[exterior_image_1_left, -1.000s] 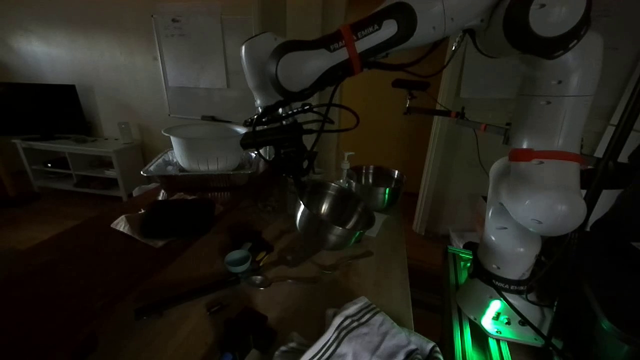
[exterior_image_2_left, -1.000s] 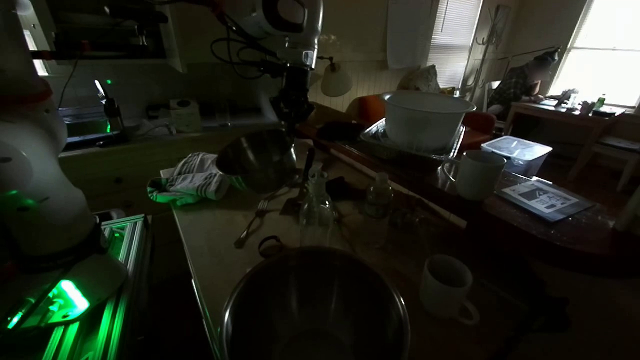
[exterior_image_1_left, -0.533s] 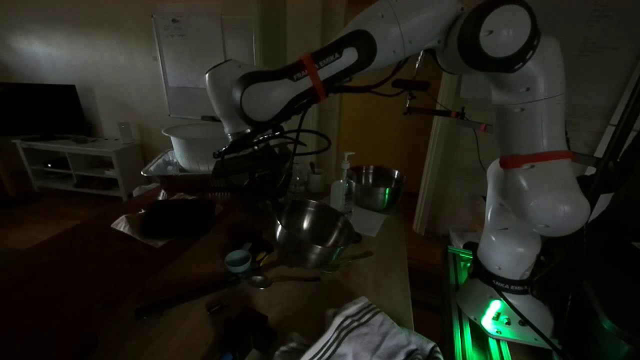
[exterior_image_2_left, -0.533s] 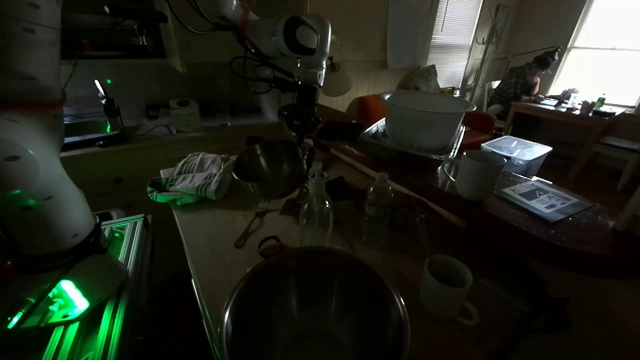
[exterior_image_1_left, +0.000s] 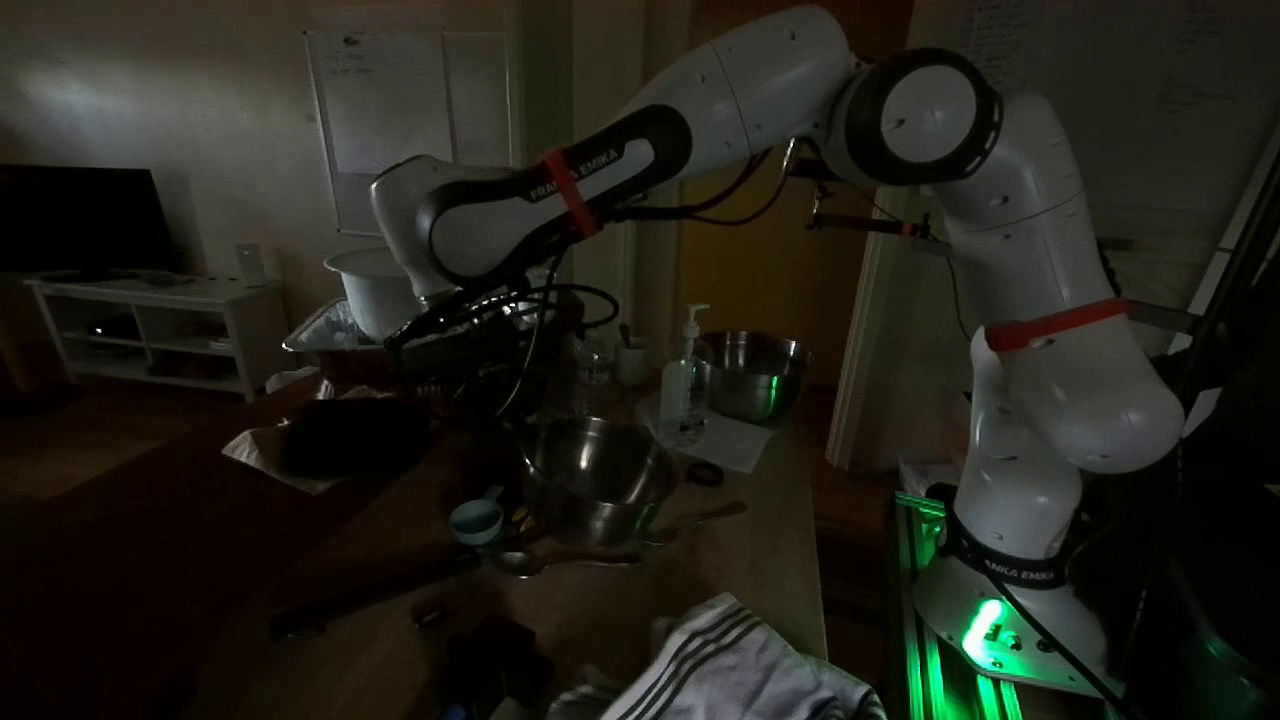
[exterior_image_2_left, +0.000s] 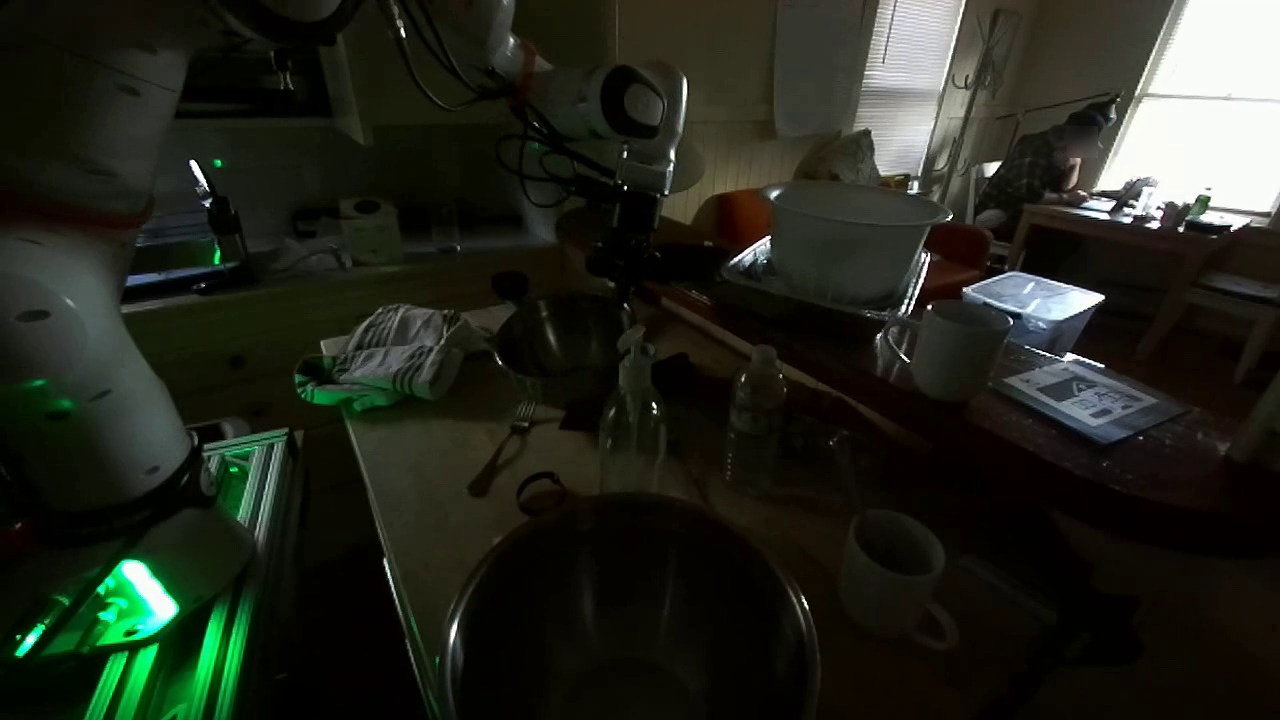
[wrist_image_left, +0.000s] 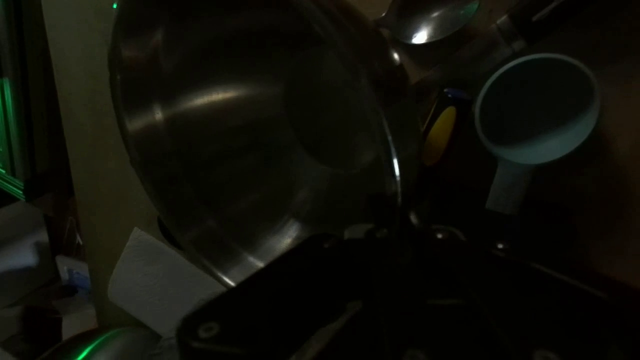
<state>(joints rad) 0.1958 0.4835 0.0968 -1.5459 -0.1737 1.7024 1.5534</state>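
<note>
A shiny metal bowl (exterior_image_1_left: 600, 480) is low over the wooden table, slightly tilted, and also shows in an exterior view (exterior_image_2_left: 560, 345). I cannot tell whether its bottom touches the table. My gripper (wrist_image_left: 397, 227) is shut on the bowl's rim, and the bowl (wrist_image_left: 235, 130) fills the left of the wrist view. The fingers are very dark. Beside the bowl lie a teal measuring cup (wrist_image_left: 537, 110), a metal spoon (wrist_image_left: 432, 20) and a yellow and dark handle (wrist_image_left: 440, 132). A fork (exterior_image_2_left: 505, 445) lies near the bowl.
A second metal bowl (exterior_image_1_left: 755, 375) and a pump bottle (exterior_image_1_left: 685, 390) stand at the table's far end. A striped towel (exterior_image_1_left: 740, 670) lies at its near end. A clear bottle (exterior_image_2_left: 757, 420), a white mug (exterior_image_2_left: 890, 570) and a white tub (exterior_image_2_left: 850, 245) are also around.
The arm has moved the held bowl down and toward the left in an exterior view, from raised and more tilted to low over the table. The pump bottle behind it has come into full sight.
</note>
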